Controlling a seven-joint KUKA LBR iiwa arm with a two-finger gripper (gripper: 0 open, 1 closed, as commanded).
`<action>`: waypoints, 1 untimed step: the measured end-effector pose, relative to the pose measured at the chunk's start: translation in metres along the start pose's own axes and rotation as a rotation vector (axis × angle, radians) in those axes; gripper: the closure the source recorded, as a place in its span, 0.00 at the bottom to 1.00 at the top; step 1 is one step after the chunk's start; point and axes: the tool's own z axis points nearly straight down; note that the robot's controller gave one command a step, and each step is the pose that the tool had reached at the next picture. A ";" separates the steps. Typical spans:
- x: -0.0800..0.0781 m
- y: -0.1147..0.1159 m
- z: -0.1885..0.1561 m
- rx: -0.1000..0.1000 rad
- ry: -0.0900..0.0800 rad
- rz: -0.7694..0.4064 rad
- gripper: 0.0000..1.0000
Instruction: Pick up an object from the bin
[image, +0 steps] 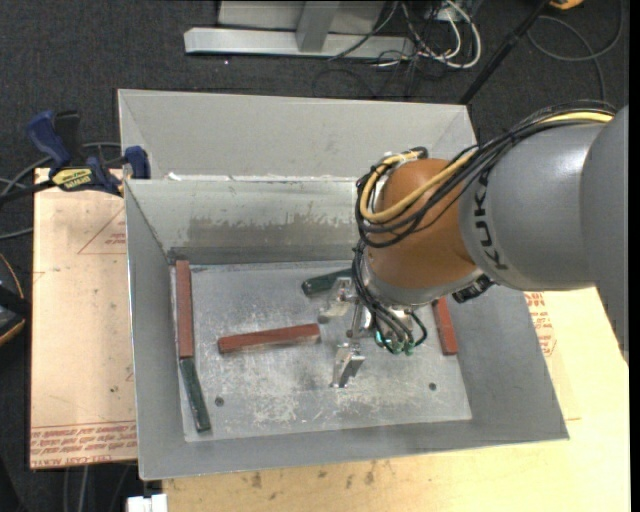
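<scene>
Bin (300, 140) of grey metal, floor scuffed, with a KUKA arm (540, 215) reaching in from the right under its orange wrist cover (415, 235). The landmark here is the red-brown bar (268, 340) lying flat and nearly level in the middle of the floor. The gripper (346, 368) hangs just past that bar's right end and a little below it, its tip close to the bare floor. Whether it stands open or closed cannot be told, and nothing is seen in its hold.

A second bar (183, 308) of the same colour lies along the wall left of the landmark, well apart from it. A shorter third bar (445, 327) lies to the landmark's right, beyond the gripper. A dark green stick (195, 395) rests below and left of the landmark against that same left wall, and a small dark green piece (325, 284) sits just above the landmark's right end.

The central bar, nearest the gripper, looks the likely pick. It appears rigid, light and smooth-faced, perhaps wood or plastic, and not fragile. The best hold is probably across its narrow width near mid-length, so it lifts level. A grip at the very end could let it swing or slip.
</scene>
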 end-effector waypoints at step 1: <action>-0.002 0.000 -0.004 -0.001 -0.008 0.002 0.00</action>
